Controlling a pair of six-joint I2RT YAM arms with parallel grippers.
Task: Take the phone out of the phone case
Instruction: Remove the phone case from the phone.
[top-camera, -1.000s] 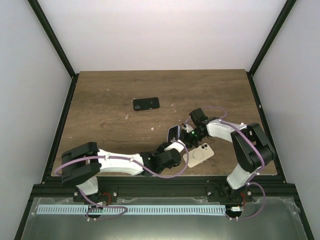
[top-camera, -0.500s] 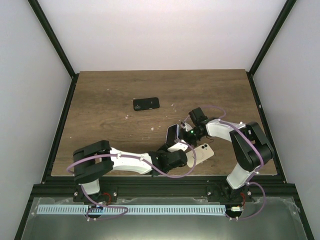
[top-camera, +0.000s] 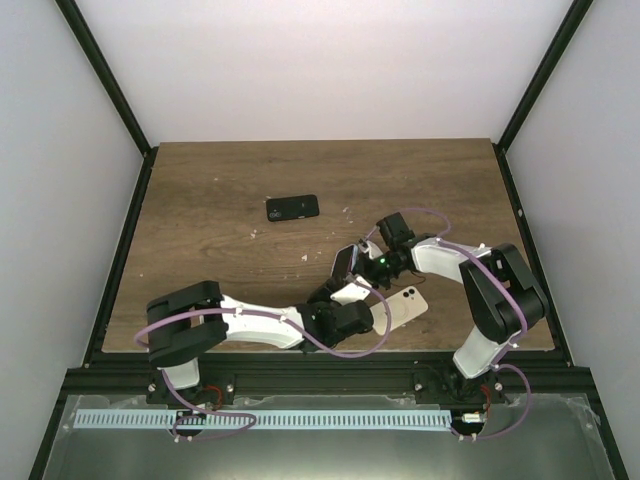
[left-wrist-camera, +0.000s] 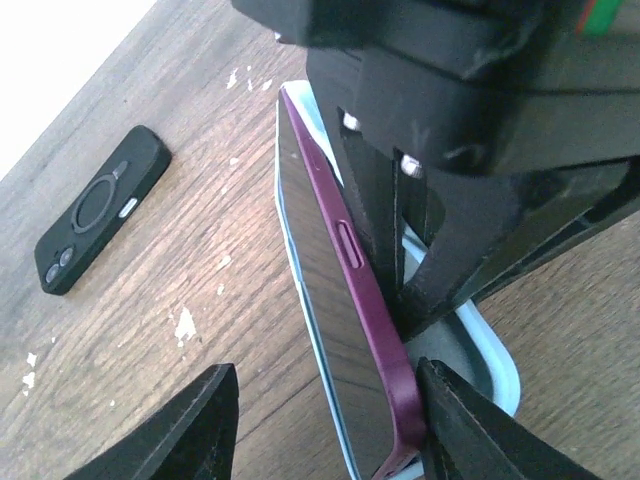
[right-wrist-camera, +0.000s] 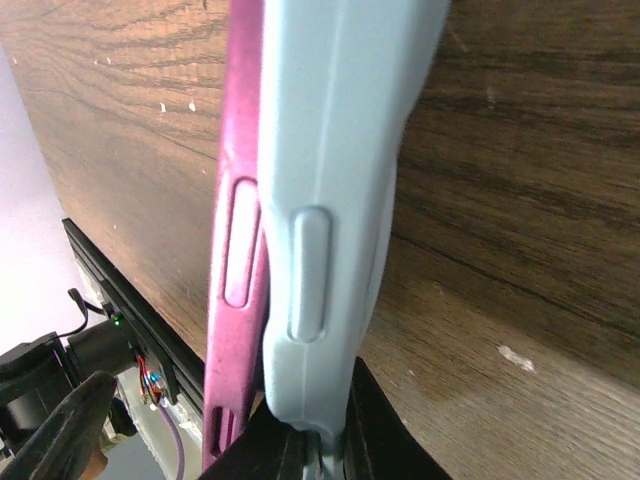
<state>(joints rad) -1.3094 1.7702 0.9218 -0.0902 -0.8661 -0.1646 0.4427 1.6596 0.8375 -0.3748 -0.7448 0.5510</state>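
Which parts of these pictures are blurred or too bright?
Top external: even light, sharp, no glare. Left wrist: upper left corner burnt out to white; the right gripper, near the lens, is dark and soft. Right wrist: the blue case runs down the middle of the frame, slightly soft; the table is sharper.

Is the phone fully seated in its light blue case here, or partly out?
Partly out. In both wrist views the maroon phone has one long edge standing clear of the case wall.
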